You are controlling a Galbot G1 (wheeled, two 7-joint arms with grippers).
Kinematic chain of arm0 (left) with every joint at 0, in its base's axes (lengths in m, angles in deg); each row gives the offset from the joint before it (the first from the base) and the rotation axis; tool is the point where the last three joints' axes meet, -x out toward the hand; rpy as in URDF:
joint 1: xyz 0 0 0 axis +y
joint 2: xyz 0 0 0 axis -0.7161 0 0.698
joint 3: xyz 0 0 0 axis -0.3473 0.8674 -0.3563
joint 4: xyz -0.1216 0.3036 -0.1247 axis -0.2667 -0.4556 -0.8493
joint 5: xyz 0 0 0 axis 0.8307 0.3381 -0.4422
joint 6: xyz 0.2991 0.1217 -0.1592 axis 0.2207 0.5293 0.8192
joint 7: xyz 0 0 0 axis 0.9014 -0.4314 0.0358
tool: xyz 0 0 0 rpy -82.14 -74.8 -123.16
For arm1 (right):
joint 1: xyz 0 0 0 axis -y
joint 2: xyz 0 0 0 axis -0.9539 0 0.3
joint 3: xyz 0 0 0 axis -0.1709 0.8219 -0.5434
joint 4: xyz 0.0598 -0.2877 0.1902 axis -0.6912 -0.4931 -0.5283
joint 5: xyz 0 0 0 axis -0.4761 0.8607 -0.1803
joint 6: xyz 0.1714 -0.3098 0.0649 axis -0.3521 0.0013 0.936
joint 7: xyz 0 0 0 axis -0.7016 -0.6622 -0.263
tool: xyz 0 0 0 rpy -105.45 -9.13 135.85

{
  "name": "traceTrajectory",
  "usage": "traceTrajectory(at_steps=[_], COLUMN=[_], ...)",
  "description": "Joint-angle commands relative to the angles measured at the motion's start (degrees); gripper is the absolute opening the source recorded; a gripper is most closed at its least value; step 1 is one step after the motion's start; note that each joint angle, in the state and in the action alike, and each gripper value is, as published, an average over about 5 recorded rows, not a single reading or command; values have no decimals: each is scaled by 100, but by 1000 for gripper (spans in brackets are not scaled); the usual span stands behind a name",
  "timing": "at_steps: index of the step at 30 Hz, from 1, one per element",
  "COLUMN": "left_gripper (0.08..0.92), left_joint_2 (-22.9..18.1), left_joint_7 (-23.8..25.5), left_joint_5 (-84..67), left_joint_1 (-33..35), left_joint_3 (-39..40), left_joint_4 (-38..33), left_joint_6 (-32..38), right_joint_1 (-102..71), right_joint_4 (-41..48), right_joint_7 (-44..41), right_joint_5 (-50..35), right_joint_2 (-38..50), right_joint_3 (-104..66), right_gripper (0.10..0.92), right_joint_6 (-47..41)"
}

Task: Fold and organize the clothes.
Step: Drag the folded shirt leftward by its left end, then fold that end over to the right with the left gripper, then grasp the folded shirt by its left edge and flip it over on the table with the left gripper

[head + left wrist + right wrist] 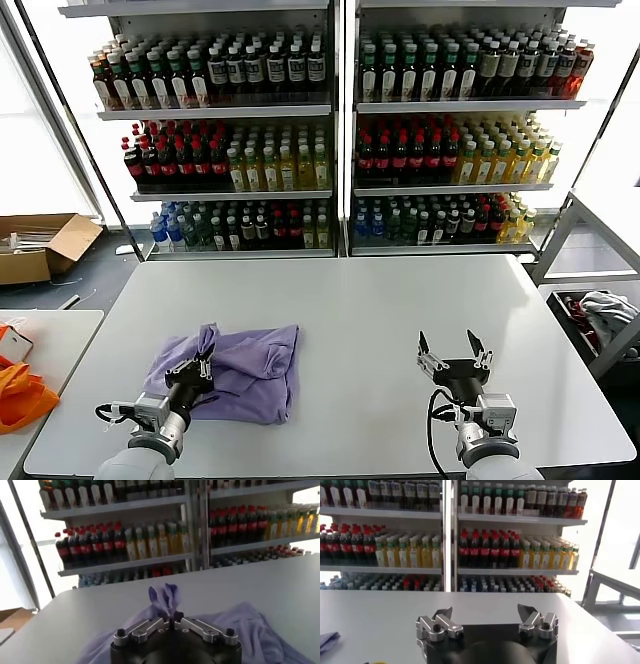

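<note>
The lavender T-shirt [245, 372] lies crumpled on the white table [360, 300] at the near left. My left gripper [203, 366] is shut on a pinched-up fold of it, and a tuft of the cloth [164, 598] stands up past the closed fingertips in the left wrist view. More of the shirt [250, 630] spreads around that gripper [170, 616]. My right gripper [453, 350] hovers over bare table at the near right, open and empty, its fingers [443, 615] spread wide in the right wrist view.
Shelves of drink bottles [330, 140] stand behind the table. An orange cloth [20, 395] lies on a side table at the left, with a cardboard box [45, 245] on the floor beyond. A crate with grey-white garments [605, 315] sits at the right.
</note>
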Motion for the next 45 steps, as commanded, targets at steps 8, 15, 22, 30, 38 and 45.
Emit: traceTrajectory(at_steps=[8,15,22,30,38,45], left_gripper=[106,106,141,367,592,786], left_joint_2=[-70,-216,-394,-569,-500,189], left_joint_7=[-42,-40,-211,-398,-912,-827], left_joint_5=[375,457,319,-1388,-3219,-1122], left_joint_1=[-336,-527,-637,-565,-508,-16], left_joint_3=[1196,1440,1636,1792,949,-633], left_joint_4=[19,399,589,228,-1080,-604], left_joint_6=[-233,-113,57,42,-136,172], right_joint_1=[-342,-427,-472,-434,-185,121], right_joint_4=[-86,-94,-78,-62,49,169], right_joint_7=[46,64,73,101,120,101], right_joint_5=[129,137,159,148,10,-240], right_joint_2=[-87,-137,-147,-117,39,241], right_joint_3=[-26,-42,-31,-6,97,253], right_gripper=[823,823,823,823,823,823], right_joint_6=[97,122,139,140,101,70])
